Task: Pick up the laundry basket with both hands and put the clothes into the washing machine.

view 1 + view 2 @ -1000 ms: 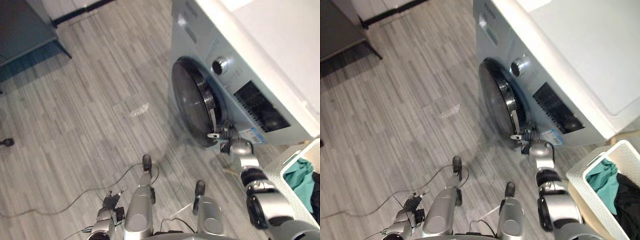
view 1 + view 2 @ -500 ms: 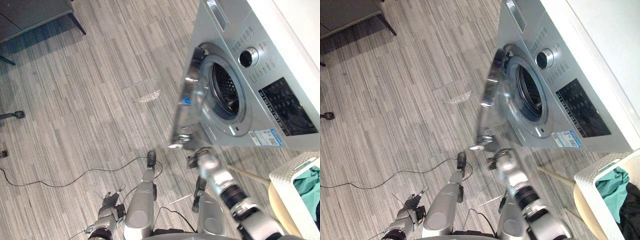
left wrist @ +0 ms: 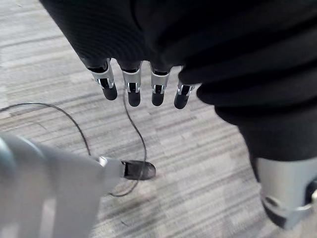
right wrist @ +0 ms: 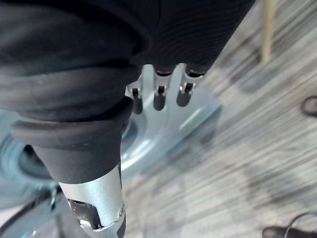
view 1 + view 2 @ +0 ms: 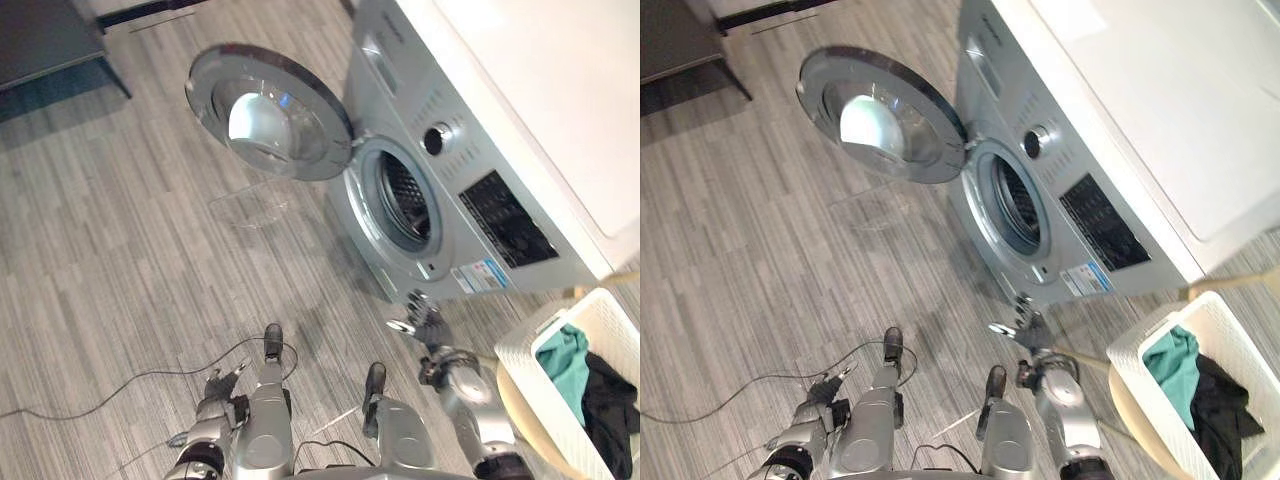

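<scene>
The white laundry basket (image 5: 521,344) stands at the lower right with a teal cloth (image 5: 563,358) and a black cloth (image 5: 606,402) inside. The silver washing machine (image 5: 498,215) has its round door (image 5: 268,108) swung wide open to the left, baring the drum opening (image 5: 402,200). My right hand (image 5: 428,324) hovers low before the machine's front, below the opening and left of the basket, fingers (image 4: 158,95) relaxed and holding nothing. My left hand (image 5: 219,384) hangs over the floor at the lower left, its fingers (image 3: 131,92) straight and empty.
The basket rests on a round light-wood stool (image 5: 519,421). A crumpled clear plastic sheet (image 5: 250,206) lies on the grey plank floor under the open door. Dark furniture (image 5: 45,40) stands at the far upper left.
The machine's door went from partly open to wide open. My right hand let go of the door and drew back low, toward the basket. The camera view shifted as well.
</scene>
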### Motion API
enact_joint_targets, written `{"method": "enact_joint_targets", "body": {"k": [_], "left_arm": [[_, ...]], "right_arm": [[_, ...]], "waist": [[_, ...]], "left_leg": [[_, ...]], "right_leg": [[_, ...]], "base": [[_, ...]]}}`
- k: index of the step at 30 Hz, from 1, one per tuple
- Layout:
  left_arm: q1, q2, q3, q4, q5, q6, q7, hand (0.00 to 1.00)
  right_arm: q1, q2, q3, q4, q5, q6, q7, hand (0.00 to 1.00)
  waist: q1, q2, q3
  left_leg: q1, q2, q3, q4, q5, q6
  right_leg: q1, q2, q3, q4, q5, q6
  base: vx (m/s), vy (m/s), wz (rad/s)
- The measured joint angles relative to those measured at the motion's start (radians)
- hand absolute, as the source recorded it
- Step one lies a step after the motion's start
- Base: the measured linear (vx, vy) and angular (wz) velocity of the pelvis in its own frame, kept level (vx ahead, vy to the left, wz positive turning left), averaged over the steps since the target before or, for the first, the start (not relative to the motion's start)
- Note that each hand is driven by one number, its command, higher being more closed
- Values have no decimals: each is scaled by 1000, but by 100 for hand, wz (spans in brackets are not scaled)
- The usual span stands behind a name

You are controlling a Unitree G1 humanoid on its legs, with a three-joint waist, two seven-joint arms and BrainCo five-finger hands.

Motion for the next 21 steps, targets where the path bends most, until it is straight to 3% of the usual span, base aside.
{"method": "enact_joint_targets", "body": {"k": [2,4,8,11,14,16,21], "left_arm": [[-52,21,-19,0,-4,0,-2,0],[-158,97,-24,2,-54,0,-2,0],[-322,233,-22,19,-136,-14,-7,0],[-494,336,-8,29,-258,-39,-27,0],[-623,344,11,27,-453,-73,-27,0],[-665,333,9,32,-541,-57,-23,0],[-700,298,5,27,-536,-45,-51,0]], "right_arm": [[32,-1,-17,22,0,1,-12,0],[81,10,-25,31,0,5,-24,0],[135,28,-42,27,0,7,-23,0],[166,71,-83,-10,3,21,-21,0],[204,104,-88,-90,34,20,-29,0],[214,110,-87,-140,43,19,-29,0],[219,110,-102,-222,44,16,-28,0]], "waist": [[-13,-8,-6],[-50,-21,-12],[-74,-37,-13],[-84,-59,-12],[-86,-70,-13],[-84,-72,-13],[-74,-72,-13]], "left_leg": [[-21,9,26,-1,0,0],[-55,20,73,-1,5,-7],[-81,40,139,0,8,-10],[-118,63,191,13,9,-9],[-169,99,202,66,-14,-13],[-207,132,202,129,-51,-21],[-307,213,198,264,-122,-34]], "right_leg": [[-32,6,22,-6,13,3],[-85,16,68,-22,52,-4],[-130,28,128,-66,113,2],[-183,47,172,-87,150,3],[-208,67,172,-112,180,-1],[-222,87,171,-112,197,9],[-259,133,144,-112,209,-6]], "base": [[-95,-14,-50],[-48,-39,-57],[7,-46,-58],[27,-50,-46],[39,-64,-26],[22,-77,-24],[4,-79,-16]]}}
